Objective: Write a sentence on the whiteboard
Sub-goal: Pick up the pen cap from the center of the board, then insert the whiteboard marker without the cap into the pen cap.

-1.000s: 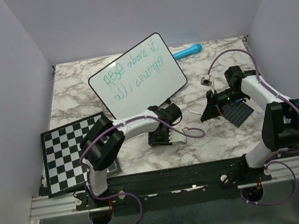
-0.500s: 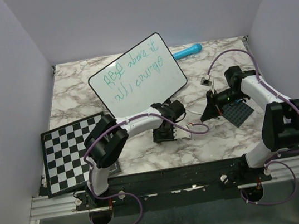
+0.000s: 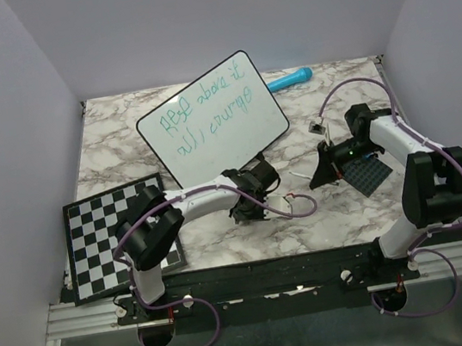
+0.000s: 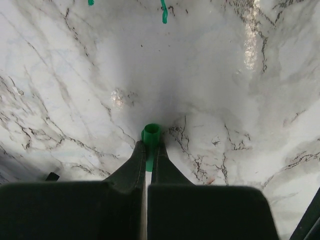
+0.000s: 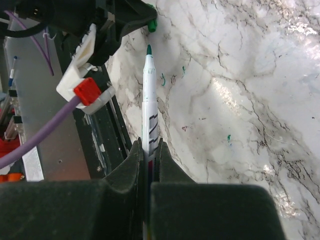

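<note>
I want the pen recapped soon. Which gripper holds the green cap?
The left gripper: it pinches the small green cap just above the marble table, whereas the right gripper clamps the uncapped, green-tipped marker.

Bright, even overhead light; glare streaks on the glossy white marble worktop (image 4: 250,45); near black hands blurred.
</note>
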Action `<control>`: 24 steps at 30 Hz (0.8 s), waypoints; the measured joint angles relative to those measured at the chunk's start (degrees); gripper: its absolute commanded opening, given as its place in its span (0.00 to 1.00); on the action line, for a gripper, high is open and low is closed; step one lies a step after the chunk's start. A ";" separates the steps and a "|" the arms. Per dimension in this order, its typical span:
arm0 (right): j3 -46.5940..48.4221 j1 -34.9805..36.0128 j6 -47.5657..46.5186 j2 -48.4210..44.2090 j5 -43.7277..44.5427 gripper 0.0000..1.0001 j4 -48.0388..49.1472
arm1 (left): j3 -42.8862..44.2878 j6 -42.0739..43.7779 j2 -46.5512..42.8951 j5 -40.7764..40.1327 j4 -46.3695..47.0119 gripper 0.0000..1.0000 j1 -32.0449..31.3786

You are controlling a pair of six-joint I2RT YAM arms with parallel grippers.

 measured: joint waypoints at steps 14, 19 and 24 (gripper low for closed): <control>5.22 15.50 4.02 12.83 0.61 0.01 -0.37 | -5.79 0.11 -4.48 1.55 6.45 0.00 1.88; 7.02 19.04 6.01 16.72 0.90 0.01 -0.42 | -7.85 0.04 -6.16 1.64 7.78 0.00 2.64; 7.96 20.90 8.57 19.47 1.66 0.01 -0.13 | -9.49 -0.07 -7.61 1.75 8.61 0.00 3.26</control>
